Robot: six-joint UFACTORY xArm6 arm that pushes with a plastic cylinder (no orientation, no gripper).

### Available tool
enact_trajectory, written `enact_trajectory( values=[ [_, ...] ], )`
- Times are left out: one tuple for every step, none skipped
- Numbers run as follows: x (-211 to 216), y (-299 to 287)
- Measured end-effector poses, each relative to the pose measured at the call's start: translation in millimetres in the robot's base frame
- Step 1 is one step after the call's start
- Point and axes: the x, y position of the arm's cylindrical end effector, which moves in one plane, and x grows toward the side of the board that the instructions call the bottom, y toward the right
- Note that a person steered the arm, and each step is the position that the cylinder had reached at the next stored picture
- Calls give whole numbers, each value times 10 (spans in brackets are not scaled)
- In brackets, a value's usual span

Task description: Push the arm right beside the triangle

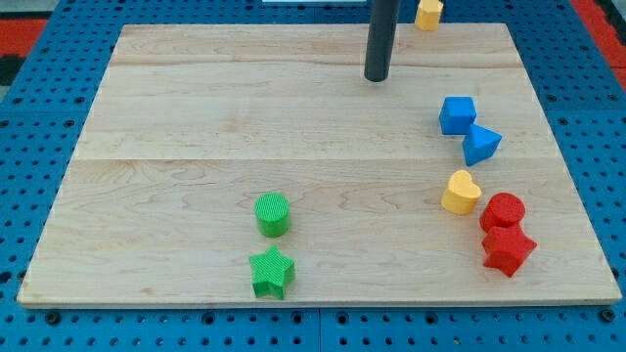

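The blue triangle (481, 144) lies at the view's right on the wooden board (196, 137), touching a blue cube (457, 114) just above and left of it. My tip (377, 78) rests on the board near the view's top, well to the upper left of the triangle and apart from every block. The dark rod rises from it out of the view's top.
A yellow heart (461, 192), a red cylinder (503, 211) and a red star (508, 250) sit below the triangle. A yellow block (428, 14) lies at the top edge. A green cylinder (273, 214) and green star (272, 273) sit at the bottom centre.
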Motion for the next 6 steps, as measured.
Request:
enact_trajectory(
  values=[
    [7,-97],
    [7,-100],
    [-25,139],
    [-40,690],
    [77,1130],
    [547,1508]
  ],
)
